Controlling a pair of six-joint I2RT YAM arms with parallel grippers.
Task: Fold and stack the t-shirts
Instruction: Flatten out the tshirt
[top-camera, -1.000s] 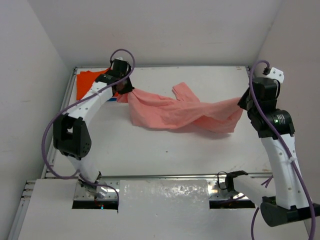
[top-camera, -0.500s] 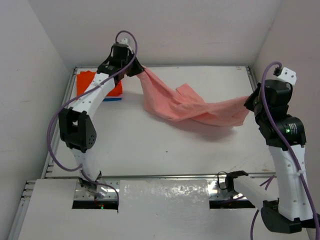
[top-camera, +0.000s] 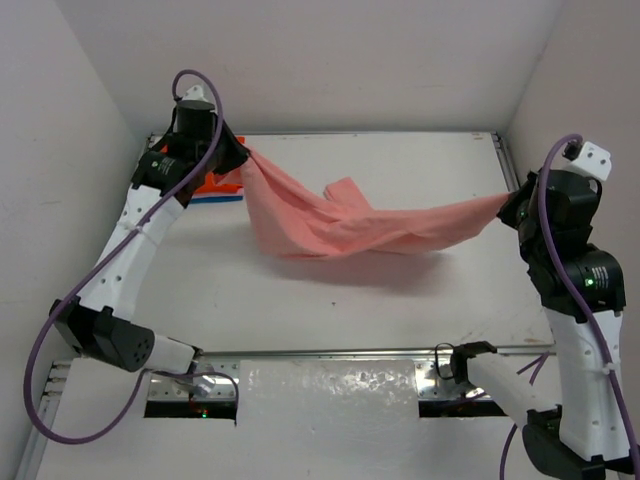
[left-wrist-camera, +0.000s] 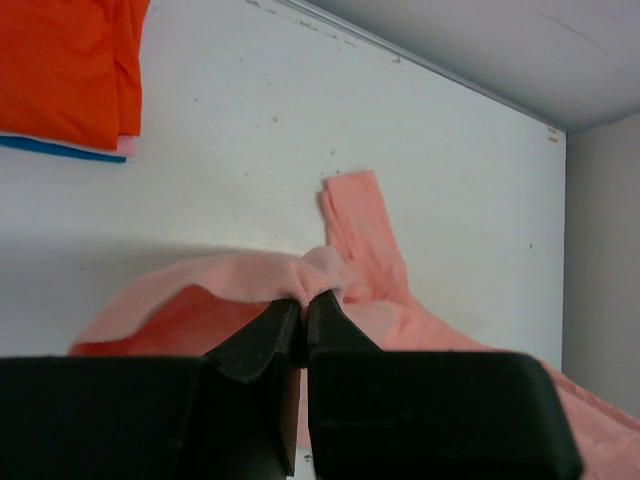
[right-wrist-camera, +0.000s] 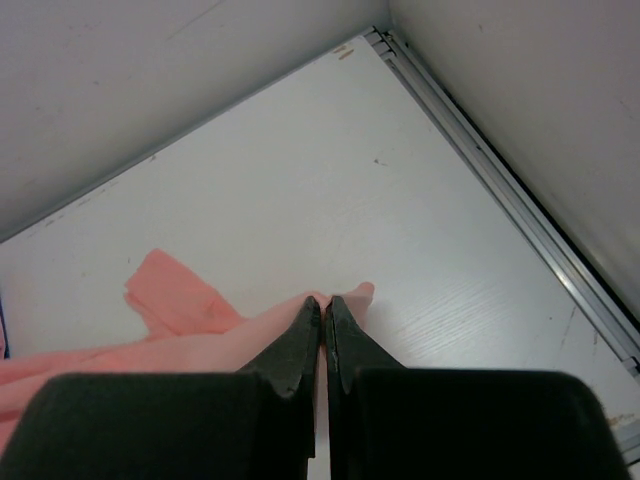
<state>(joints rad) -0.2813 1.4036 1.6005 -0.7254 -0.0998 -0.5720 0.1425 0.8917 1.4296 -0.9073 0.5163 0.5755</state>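
your left gripper (top-camera: 240, 160) is pinched tight on one end of the salmon-pink t-shirt (top-camera: 340, 228), your right gripper (top-camera: 508, 203) clamped on the other, so the cloth stretches between them, sagging over the table (top-camera: 400, 295). the folded orange t-shirt (left-wrist-camera: 65, 70) lies far left, on a blue t-shirt (left-wrist-camera: 50, 147)

I see bright, even overhead light. The pink t-shirt (top-camera: 340, 225) throws a soft shadow on the bench (top-camera: 400, 310) between the left claw (top-camera: 243, 158) and right claw (top-camera: 508, 203). Wrist views render each claw's black body slightly soft.
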